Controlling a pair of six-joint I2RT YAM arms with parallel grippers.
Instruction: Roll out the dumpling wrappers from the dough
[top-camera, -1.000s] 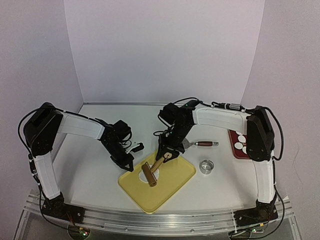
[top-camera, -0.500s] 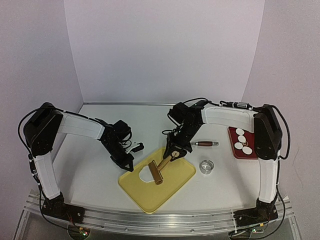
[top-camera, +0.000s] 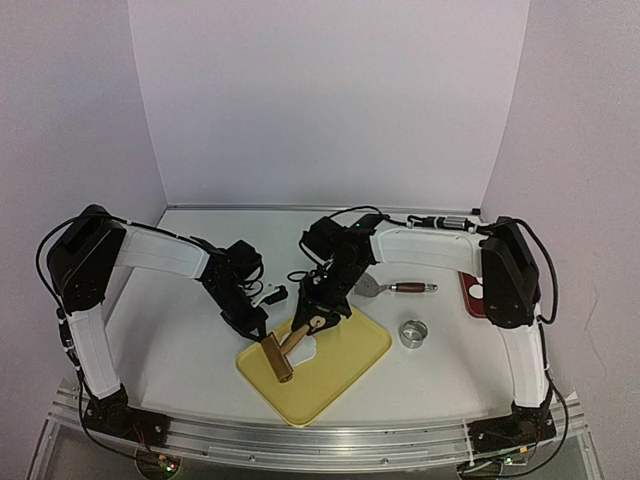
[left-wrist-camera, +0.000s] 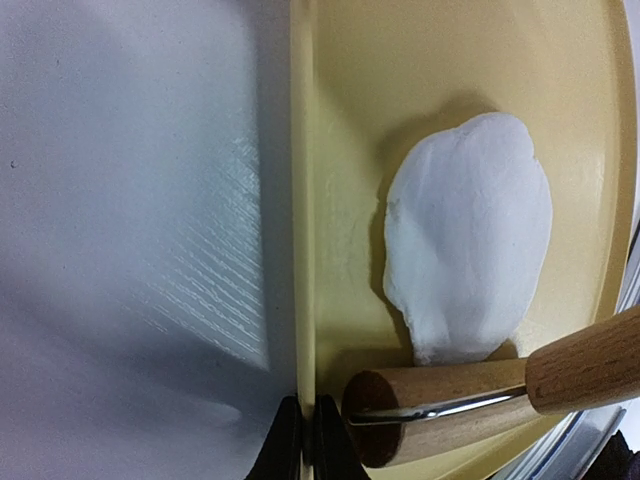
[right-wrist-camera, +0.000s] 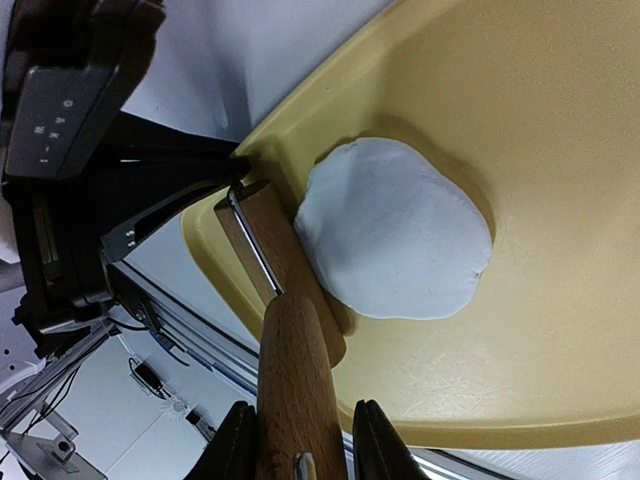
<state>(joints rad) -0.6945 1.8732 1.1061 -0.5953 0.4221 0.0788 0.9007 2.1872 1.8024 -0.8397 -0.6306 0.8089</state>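
Your right gripper (right-wrist-camera: 305, 440) was clamped on the rolling pin's (top-camera: 279, 358) handle, its roller touching the dough's (left-wrist-camera: 470, 235) near-left edge — so the dough lay straight ahead, toward the yellow tray's (top-camera: 350, 372) far right, its longer axis along that line. Your left gripper (left-wrist-camera: 308, 440) was pinched on the tray's rim just beside the roller; open tray lay beyond the dough. The dumpling wrappers (top-camera: 476, 291) sat close together on the red plate (top-camera: 470, 306), mostly hidden behind your right arm (top-camera: 500, 270).
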